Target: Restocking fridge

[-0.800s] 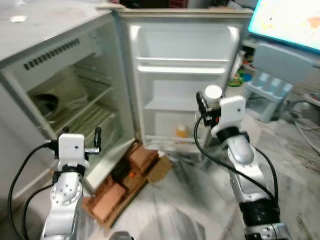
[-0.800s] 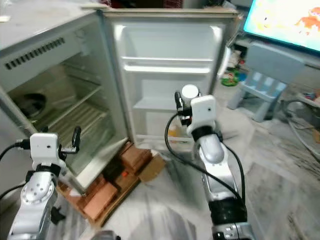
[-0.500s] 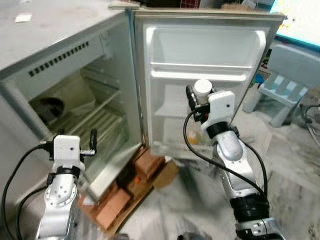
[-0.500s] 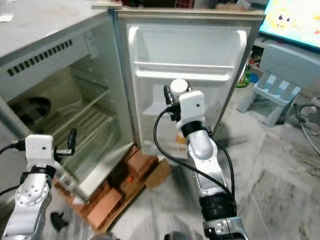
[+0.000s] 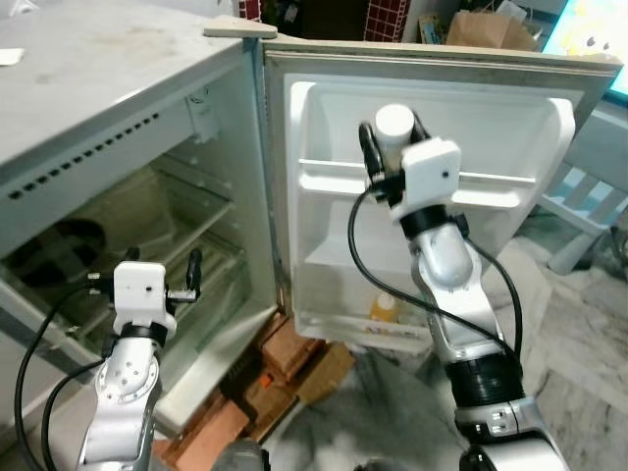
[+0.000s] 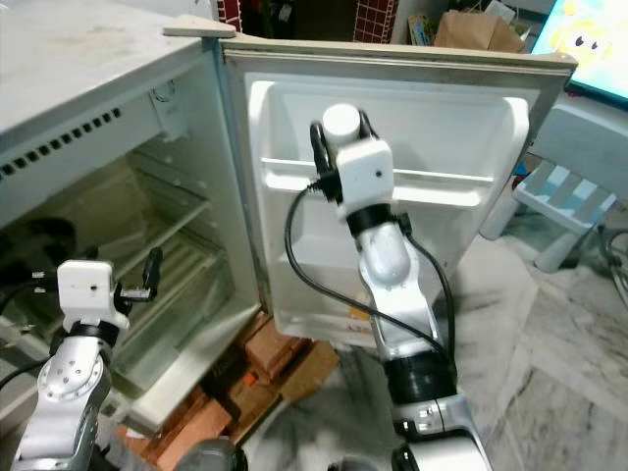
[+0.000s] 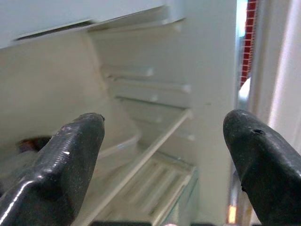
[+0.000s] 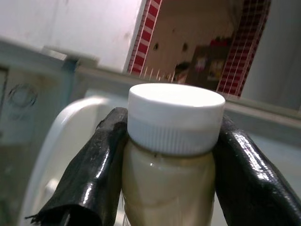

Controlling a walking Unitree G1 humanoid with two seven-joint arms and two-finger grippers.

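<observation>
A small silver fridge (image 5: 118, 88) stands open with its white door (image 5: 510, 255) swung wide. My right gripper (image 5: 392, 147) is shut on a pale bottle with a white cap (image 5: 393, 121), upright and level with the door's upper shelf rail (image 5: 491, 182). The right wrist view has the bottle (image 8: 169, 183) clamped between both black fingers (image 8: 96, 174). An orange-capped bottle (image 5: 383, 307) stands in the door's bottom shelf. My left gripper (image 5: 191, 275) is open in front of the fridge's wire shelves (image 5: 221, 265); the left wrist view looks into the compartment past its fingers (image 7: 66, 155).
Red bricks and cardboard (image 5: 285, 363) lie on the floor under the fridge's front. A dark bowl (image 5: 54, 245) sits deep inside the fridge. A pale blue child's chair (image 6: 579, 167) and a lit screen (image 6: 594, 44) stand at the right. The floor is marbled tile (image 6: 549, 392).
The camera has moved closer to the fridge. My right gripper has lifted the bottle from the door's middle height up to the upper shelf rail. The left gripper has moved a little.
</observation>
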